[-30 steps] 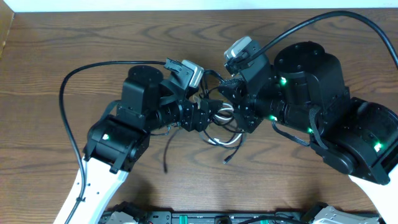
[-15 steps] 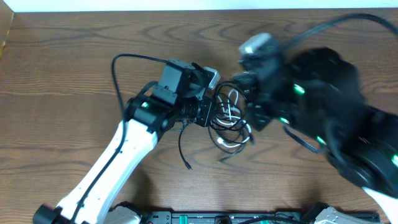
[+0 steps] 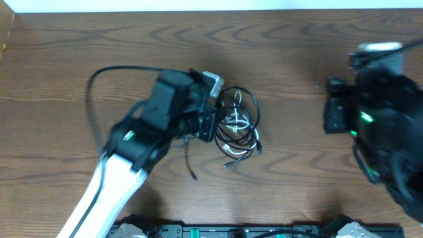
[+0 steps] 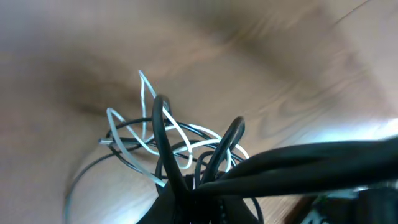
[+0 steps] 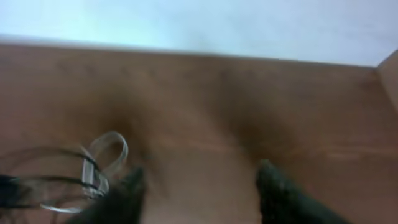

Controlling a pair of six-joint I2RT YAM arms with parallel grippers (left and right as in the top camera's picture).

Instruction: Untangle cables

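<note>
Here's the tangle of cables point(image 3: 239, 127), held up above the wooden worktop point(image 3: 297, 59) just right of centre: black loops piled over each other with the white cable point(image 3: 236, 121) threaded through the middle. The left end effector point(image 3: 210, 124) is right up against the left edge of the heap, holding it from the overhead view. One loose black strand point(image 3: 188, 158) trails away below the arm toward the near edge. From the left wrist, black loops point(image 4: 163, 124) rise up close to the lens and the white cable point(image 4: 144, 93) arcs behind them, and though the fingers themselves are hard to pick out in the dark clutter, this end effector is clenched on the cables. Over on the right, the right end effector point(image 5: 199, 193) is well apart from the pile. Its view is blurred, yet both fingers point(image 5: 280, 193) show spread wide with only bare wood between them: released, holding nothing, with the cables off to its lower left.
</note>
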